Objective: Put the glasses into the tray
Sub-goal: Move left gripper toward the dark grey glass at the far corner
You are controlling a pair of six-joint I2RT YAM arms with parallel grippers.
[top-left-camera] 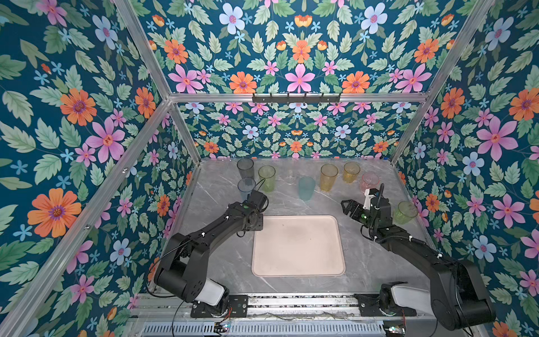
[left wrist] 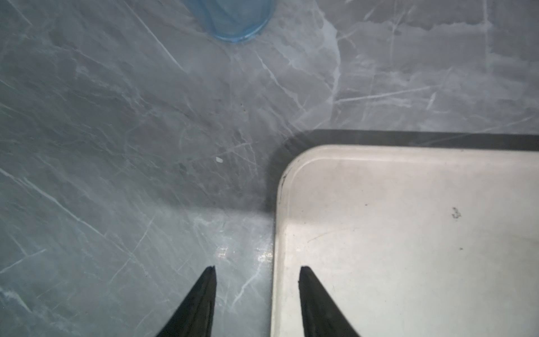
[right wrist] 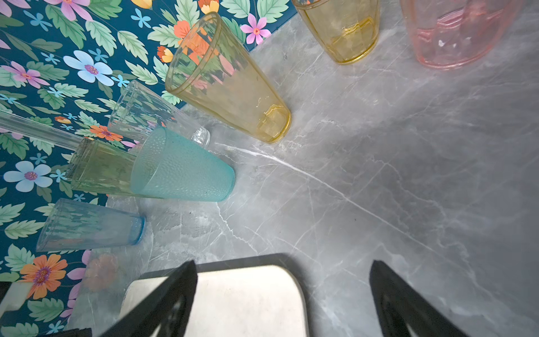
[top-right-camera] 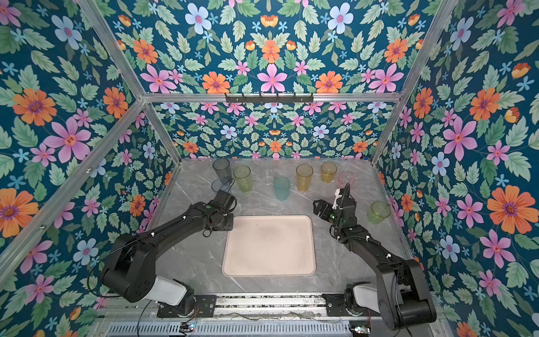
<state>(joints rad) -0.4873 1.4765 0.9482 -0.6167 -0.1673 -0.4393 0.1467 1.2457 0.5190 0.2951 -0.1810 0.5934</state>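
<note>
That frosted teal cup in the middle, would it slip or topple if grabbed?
The teal tumbler looks like thin translucent plastic, so it is probably light and fairly stiff. Its dimpled wall should offer some grip. It stands tall on a narrower base, so a sideways nudge may tip it.

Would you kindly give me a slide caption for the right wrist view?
Open right gripper near the tray corner, facing upright glasses on the marble table.

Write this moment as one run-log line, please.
tray: empty | glasses: all outside tray | left end effector: open, empty, by tray corner | right end effector: open, empty
</note>
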